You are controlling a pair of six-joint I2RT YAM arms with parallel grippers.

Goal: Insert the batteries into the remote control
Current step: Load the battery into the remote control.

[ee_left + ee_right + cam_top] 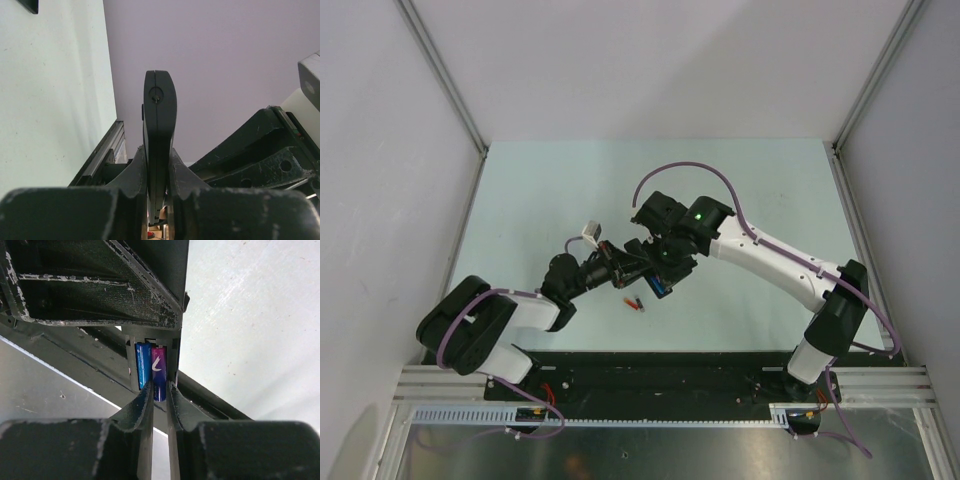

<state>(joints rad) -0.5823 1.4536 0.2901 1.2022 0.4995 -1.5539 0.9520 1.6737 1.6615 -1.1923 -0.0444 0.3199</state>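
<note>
Starting on the left: the left pincer (159, 157) is clamped on the slim black rectangular plastic remote control (159, 112), gripping its flat faces near one end, so that wrist camera sees it edge-on. The remote is held up off the pale surface (540, 200), mid-workspace between the two arms. (There's a small black flat piece (29, 4) lying on the surface in the far corner of the left wrist view. My guess is it's the battery door, but I can't be sure.)

A bit nearer the bases, a small red-orange cylinder battery (635, 302) lies loose on the surface with a dark cylinder battery right beside it.

On the right, the right pincer (159, 396) is down to a narrow gap, pinching the lower end of a purplish-blue cylinder battery (159, 367) that sits in the remote's back recess. Touching it alongside is a bright blue cylinder battery (143, 364), which looks already seated.

Progress-wise I'd say it's mostly there: one cell is in and the second is in the slot. I can't tell whether the second is pushed fully home. What's left is seating it and letting go. The red-orange one looks spare if the recess only takes two.

The remote's long axis runs crosswise to the left pincer. Its free end points toward the right arm, angled toward the bases in the top view. Both loaded batteries lie along that same axis.
</note>
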